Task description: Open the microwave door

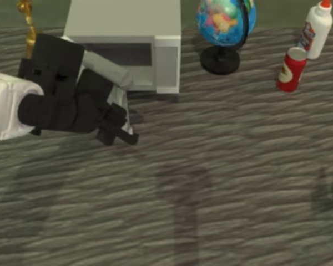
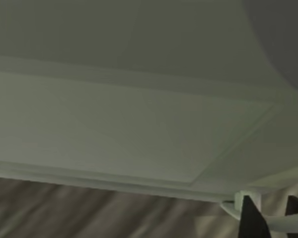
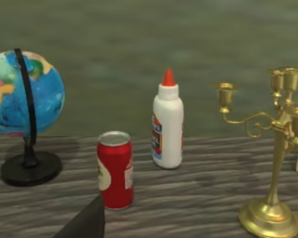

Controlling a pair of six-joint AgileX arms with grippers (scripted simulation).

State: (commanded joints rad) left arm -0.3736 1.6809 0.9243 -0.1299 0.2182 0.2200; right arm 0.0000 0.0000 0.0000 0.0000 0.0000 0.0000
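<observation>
The left gripper (image 1: 117,134), a black two-finger tool on the left arm, sat in front of the boxy off-white microwave (image 1: 125,25) at the table's far left. In the left wrist view its dark fingertips (image 2: 251,220) bracketed a pale curved handle (image 2: 253,225) at the edge of the flat light grey microwave door (image 2: 114,129), so the tool appeared clenched on that handle.

From above, the door (image 1: 108,69) stood swung well out from the oven's front, running from the cavity toward the gripper, and the dark cavity (image 1: 125,55) lay exposed beside the plain control strip (image 1: 166,64). By that showing the task looked largely done: the door was plainly off its seat and open a good way. What remained, as a judgement, was perhaps a little more swing and then letting go.

The right arm did not show in the top view; whether its fingers were spread or closed could not be told. Its camera faced a blue globe (image 3: 25,94), a red can (image 3: 115,169), a white glue bottle (image 3: 168,124) and a brass candelabra (image 3: 275,148).
</observation>
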